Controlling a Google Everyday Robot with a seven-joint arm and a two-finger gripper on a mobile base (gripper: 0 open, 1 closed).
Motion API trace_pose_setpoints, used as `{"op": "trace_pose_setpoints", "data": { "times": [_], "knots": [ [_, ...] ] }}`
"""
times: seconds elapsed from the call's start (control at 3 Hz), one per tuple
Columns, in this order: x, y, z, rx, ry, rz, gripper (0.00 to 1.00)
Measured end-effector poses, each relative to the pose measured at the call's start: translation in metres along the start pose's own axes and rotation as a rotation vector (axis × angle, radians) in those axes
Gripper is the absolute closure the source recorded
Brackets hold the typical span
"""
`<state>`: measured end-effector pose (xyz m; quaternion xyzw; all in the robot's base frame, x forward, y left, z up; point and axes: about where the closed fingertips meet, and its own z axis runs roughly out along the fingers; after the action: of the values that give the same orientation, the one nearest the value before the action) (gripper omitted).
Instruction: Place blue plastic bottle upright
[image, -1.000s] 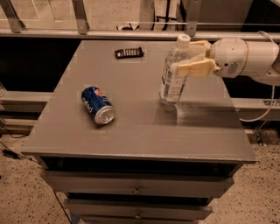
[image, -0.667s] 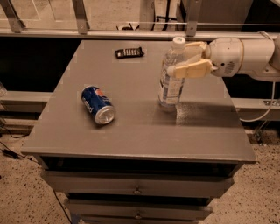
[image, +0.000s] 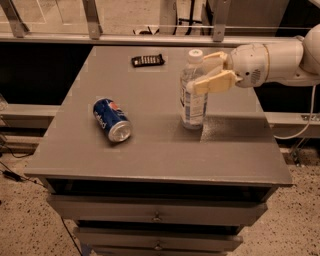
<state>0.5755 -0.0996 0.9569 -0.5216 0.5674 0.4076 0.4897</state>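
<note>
Shifted slightly left, the tool is at the upright blue plastic bottle near its cap.

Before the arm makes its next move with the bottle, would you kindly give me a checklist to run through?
1. Blue plastic bottle upright: ok, it stands cap up.
2. Bottle base on the table: ok, as far as the view shows.
3. Tool position: ok, it is at the bottle's shoulder, reaching in from the right side of the view.
4. Tool's hold on the bottle released: cannot tell.
5. Bottle away from the table edges: ok, it stands right of centre, well inside.
6. Neighbours clear of the bottle: ok, the Pepsi can lies on its side to the left, and the black wrapped snack bar lies at the back, both apart from it.
</note>
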Motion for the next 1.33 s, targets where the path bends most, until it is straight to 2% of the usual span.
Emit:
{"op": "trace_pose_setpoints", "data": {
  "times": [1.0,1.33],
  "knots": [
    [0.0113,0.0043,0.0005,-0.030,0.043,0.015,0.16],
    [0.0138,0.0052,-0.0018,-0.029,0.053,0.017,0.00]
  ]
}}
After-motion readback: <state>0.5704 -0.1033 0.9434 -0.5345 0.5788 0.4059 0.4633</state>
